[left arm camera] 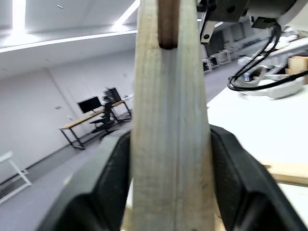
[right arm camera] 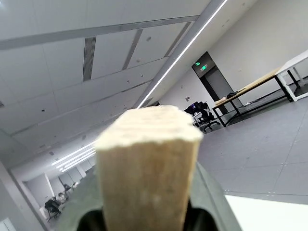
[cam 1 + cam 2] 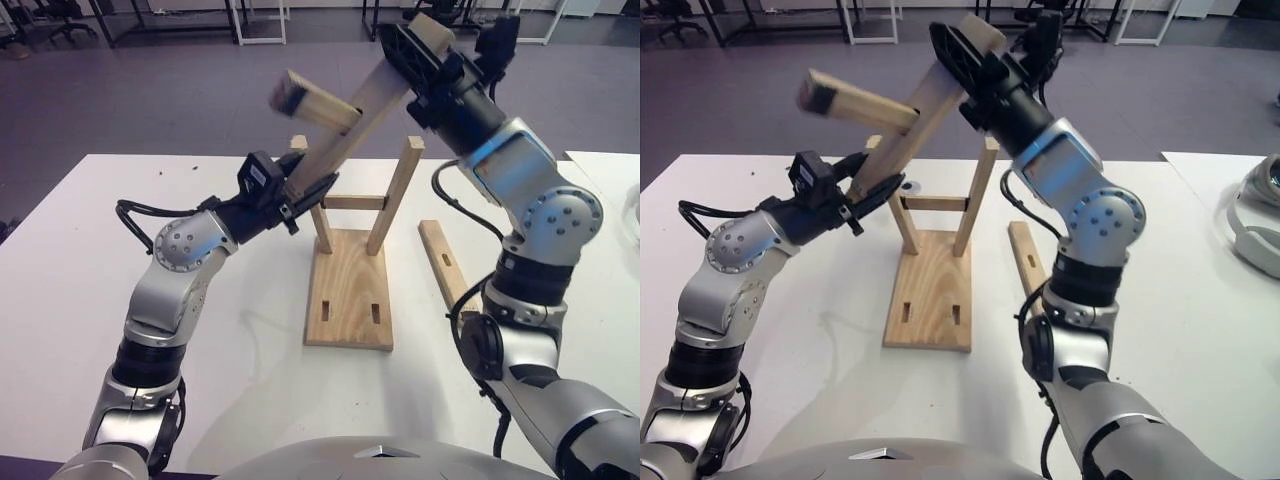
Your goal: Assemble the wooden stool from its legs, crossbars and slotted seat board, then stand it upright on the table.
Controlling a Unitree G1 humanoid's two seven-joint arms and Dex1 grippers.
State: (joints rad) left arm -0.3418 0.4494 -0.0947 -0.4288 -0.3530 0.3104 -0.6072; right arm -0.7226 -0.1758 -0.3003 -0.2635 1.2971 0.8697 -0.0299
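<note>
Seat board (image 3: 348, 300) lay flat on the tabletop (image 3: 90, 260), near end closest, with two empty slots (image 3: 327, 309) there. At its 12 o'clock end two standing legs (image 3: 395, 195) were already seated, with a crossbar (image 3: 354, 202) between them. A loose leg (image 3: 443, 262) lay on the tabletop just beside the board at 3 o'clock, long axis roughly 12-to-6.

The held leg (image 3: 345, 130) was up in the air above the standing pair, long axis running 7 to 1 o'clock. A second crossbar (image 3: 315, 103) stuck out of it near mid-length toward 10 o'clock, far end free.

- **Left gripper** (image 3: 310, 190): at the 7 o'clock end, fingers (image 1: 103, 183) pinching the held leg from both sides.
- **Right gripper** (image 3: 410, 50): clamped on the 1 o'clock end, with the leg's end grain poking past the fingers in the right wrist view.

Key relation, as a judgement: the empty slots sat toward 6 o'clock and well below the held leg's lower end. The leg probably needs to swing upright and come toward the near end. The left gripper was nearer the slots, but it covered the end that likely goes in.

There was open tabletop at 9 o'clock. At 12 o'clock the standing legs were close to the held leg, so there was a knock risk. The loose leg at 3 o'clock narrowed the room on that side.
</note>
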